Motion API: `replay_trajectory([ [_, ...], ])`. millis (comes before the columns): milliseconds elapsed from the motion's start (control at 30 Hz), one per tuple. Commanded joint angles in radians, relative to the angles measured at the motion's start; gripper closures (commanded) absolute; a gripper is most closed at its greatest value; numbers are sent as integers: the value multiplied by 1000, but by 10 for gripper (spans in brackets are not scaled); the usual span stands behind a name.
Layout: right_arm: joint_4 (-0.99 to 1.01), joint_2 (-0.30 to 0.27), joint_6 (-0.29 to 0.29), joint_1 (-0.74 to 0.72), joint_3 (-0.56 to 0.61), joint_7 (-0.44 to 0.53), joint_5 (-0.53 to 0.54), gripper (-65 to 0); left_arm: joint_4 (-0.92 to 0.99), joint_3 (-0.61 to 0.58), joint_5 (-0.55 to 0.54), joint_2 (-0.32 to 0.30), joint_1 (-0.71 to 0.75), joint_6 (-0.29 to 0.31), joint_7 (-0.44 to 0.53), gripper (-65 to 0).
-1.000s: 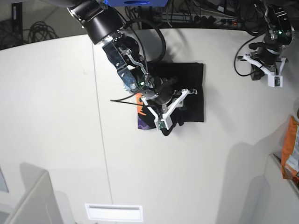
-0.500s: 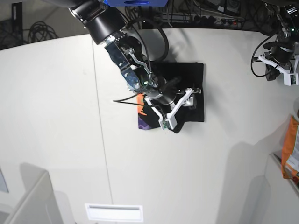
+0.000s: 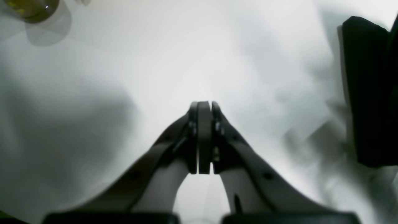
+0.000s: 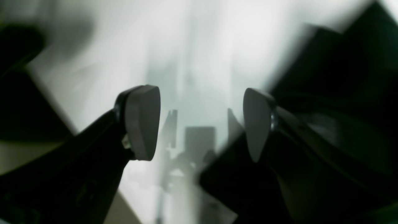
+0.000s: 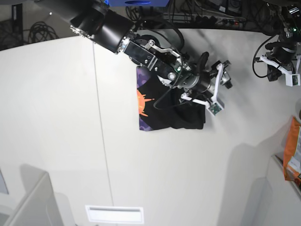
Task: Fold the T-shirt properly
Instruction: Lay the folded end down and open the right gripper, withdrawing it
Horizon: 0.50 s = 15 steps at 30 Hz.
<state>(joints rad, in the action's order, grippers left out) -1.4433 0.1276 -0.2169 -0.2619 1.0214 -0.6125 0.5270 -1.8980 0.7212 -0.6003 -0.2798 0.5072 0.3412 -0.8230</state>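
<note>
The shirt point(image 5: 169, 106) lies bunched near the far middle of the table point(image 5: 56, 117), partly folded: black cloth on its right part, an orange and purple print showing along its left edge. The fold looks unfinished, since the print side is exposed and the outline is uneven.

Just right of the shirt, the right gripper point(image 5: 214, 89) hangs over its right edge with jaws spread wide and nothing between them; the right wrist view shows bare pads point(image 4: 141, 121) with black cloth beyond. My reading is that this is a release between folds. The next move probably calls for a new grasp on a loose edge or corner, likely on the print side, to carry it over the black part and then flatten it.

Well right of the shirt, at the table's far right edge, the left gripper point(image 5: 282, 66) is parked, jaws pressed together and empty.

Further right, an orange packet point(image 5: 292, 150) shows at the frame edge; its printing is too small to read. No other writing or brand is legible.
</note>
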Motion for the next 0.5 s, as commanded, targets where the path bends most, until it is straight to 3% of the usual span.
replay_trajectory([
  [0, -35, 14, 7, -40, 12, 24, 17, -398, -15, 10, -10, -14, 0, 2, 20, 0],
  [133, -96, 2, 6, -78, 14, 18, 68, -396, -15, 10, -10, -14, -5, 2, 20, 0],
  [333, -207, -104, 6, -24, -174, 16, 71, -392, -16, -5, -19, -14, 1, 6, 20, 0],
  [400, -247, -130, 6, 11, -237, 16, 71, -353, -16, -31, -19, -14, 1, 49, 20, 0],
  [467, -288, -161, 10, 56, -321, 16, 72, -261, -18, -53, -19, -9, -6, 105, 20, 0],
])
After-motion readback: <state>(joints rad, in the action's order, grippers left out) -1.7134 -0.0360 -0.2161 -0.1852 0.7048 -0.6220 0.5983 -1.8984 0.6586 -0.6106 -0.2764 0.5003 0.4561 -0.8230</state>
